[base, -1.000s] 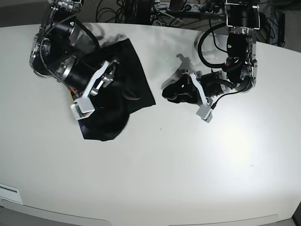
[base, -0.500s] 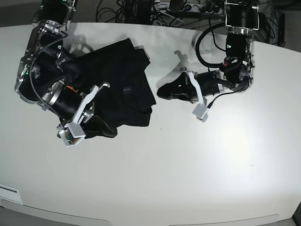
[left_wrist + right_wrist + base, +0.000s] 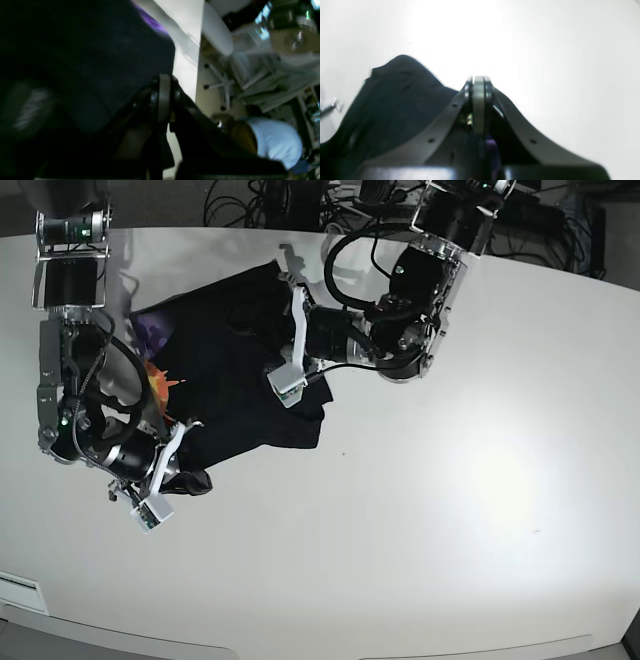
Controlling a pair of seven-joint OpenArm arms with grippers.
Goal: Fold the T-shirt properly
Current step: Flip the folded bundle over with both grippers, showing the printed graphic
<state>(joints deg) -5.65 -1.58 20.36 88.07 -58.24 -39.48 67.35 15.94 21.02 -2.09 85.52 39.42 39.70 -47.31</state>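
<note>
Both grippers' jaws are clenched on the crumpled black T-shirt (image 3: 235, 370) on the white tabletop (image 3: 480, 480); pulling it while bunched could fold in wrinkles.

The large black short-sleeved cloth T-shirt (image 3: 240, 360) lies crumpled on the white table (image 3: 450, 510), toward its far left part in the base view. The left gripper (image 3: 283, 350) sits over the shirt's right portion; the right gripper (image 3: 190, 450) is at its near left edge. Cables (image 3: 300, 200) lie behind the table.
</note>
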